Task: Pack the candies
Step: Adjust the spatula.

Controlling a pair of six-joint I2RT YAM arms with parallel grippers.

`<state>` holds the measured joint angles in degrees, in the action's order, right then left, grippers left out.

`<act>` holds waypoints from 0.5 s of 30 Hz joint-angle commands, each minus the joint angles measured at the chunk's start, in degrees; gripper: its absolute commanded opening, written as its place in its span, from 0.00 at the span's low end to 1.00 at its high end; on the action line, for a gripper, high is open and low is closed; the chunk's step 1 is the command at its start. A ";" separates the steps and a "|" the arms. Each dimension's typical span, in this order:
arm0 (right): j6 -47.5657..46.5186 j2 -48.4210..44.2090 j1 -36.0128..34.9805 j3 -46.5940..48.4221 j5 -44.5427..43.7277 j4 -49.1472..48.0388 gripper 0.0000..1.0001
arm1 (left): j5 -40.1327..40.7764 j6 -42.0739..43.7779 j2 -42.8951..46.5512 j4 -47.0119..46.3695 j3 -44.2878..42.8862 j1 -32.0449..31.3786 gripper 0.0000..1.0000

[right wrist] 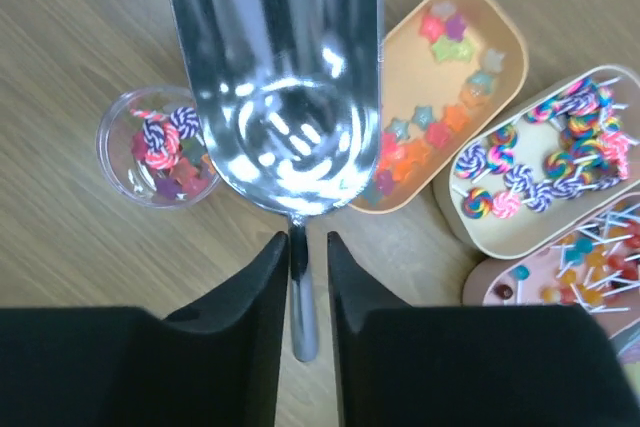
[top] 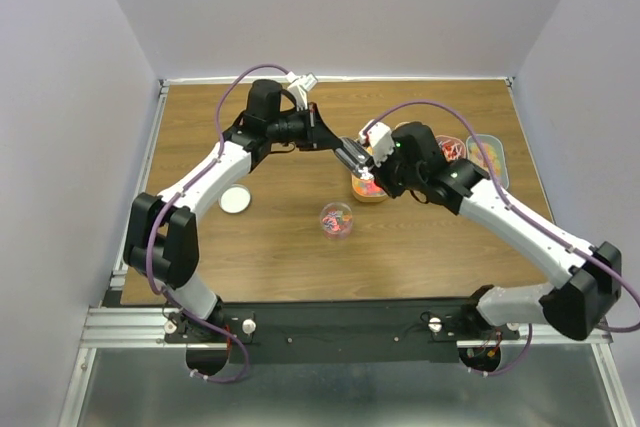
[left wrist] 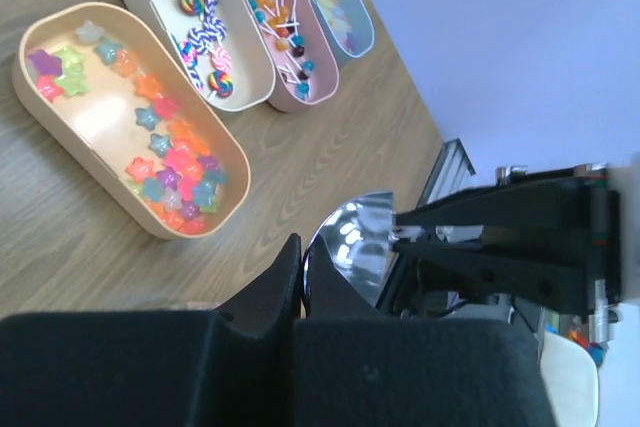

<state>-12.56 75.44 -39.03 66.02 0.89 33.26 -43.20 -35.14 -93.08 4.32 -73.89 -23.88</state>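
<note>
The candies are tiny coloured stars lying in a beige oblong tray. More of the candies fill a small clear cup, which stands mid-table. A metal scoop hangs empty over the cup and the star tray. My left gripper is shut on the scoop's rim. My right gripper straddles the scoop's thin handle, with its jaws slightly apart and a gap on the handle's right side. From above, both grippers meet at the scoop.
Three more oblong trays sit beside the star tray: swirl lollipops, small stick lollipops and a blue-green one. A white lid lies left of the cup. Purple walls enclose the table.
</note>
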 commanded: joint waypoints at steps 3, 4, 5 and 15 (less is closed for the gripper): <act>3.76 -8.64 -0.44 -4.75 -0.36 -8.47 0.52 | -11.28 -7.83 -1.93 -7.02 2.87 1.81 0.00; 4.12 -9.69 -0.35 -5.11 -0.27 -9.43 0.57 | -12.68 -9.06 -2.28 -7.74 3.13 2.34 0.00; 4.55 -10.57 -0.44 -5.72 -0.18 -9.87 0.59 | -13.31 -11.68 -2.54 -8.35 3.40 2.78 0.00; 4.21 -14.35 -0.35 -8.63 1.92 -11.90 0.69 | -20.08 -34.64 -3.34 -28.11 10.69 4.98 0.00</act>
<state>-8.82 61.58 -39.05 58.92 0.97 23.53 -57.67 -57.06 -95.70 -12.01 -65.36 -19.51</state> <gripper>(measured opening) 0.691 0.014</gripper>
